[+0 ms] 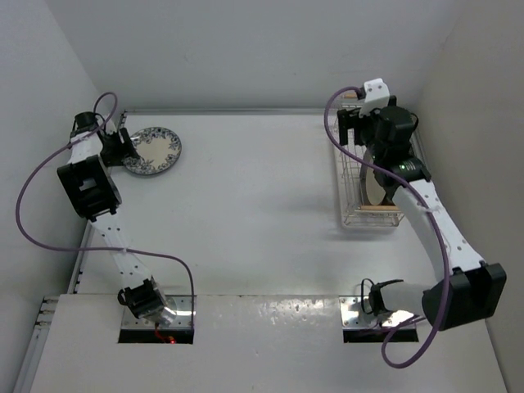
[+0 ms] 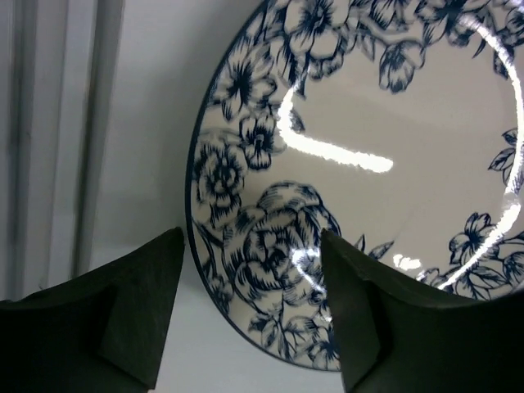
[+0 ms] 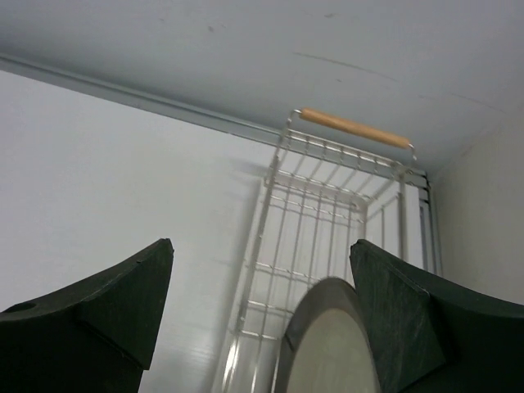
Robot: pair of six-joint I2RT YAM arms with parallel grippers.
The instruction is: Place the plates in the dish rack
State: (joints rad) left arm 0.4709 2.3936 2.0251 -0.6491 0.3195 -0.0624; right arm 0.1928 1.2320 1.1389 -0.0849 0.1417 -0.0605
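The blue flower plate (image 1: 155,151) lies flat on the table (image 1: 246,213), far back on the left side, close to the wall (image 1: 49,82). In my left wrist view its dark blue rim runs right between the 2 fingers of the left pincer (image 2: 252,237). 1 finger (image 2: 139,319) is over the bare table just outside the rim. The other finger (image 2: 385,327) is over the flowers on the plate. The fingers are apart and are not squeezing the plate. I cannot tell if either finger touches it.

The rack (image 1: 348,176) sits on the right side of the table, well apart from the blue flower plate. A cream plate (image 1: 378,187) stands up on its edge inside it, near the end closest to me. In my right wrist view I see only the top of this plate, with a grey-brown rim, low down just beside the right-hand finger (image 3: 401,319). Behind it are the white wires of the rack and the wooden handle (image 3: 354,128) at the far end.

The right pincer (image 3: 262,254) hangs over the rack above the cream plate. Its 2 fingers are wide apart and it holds nothing.
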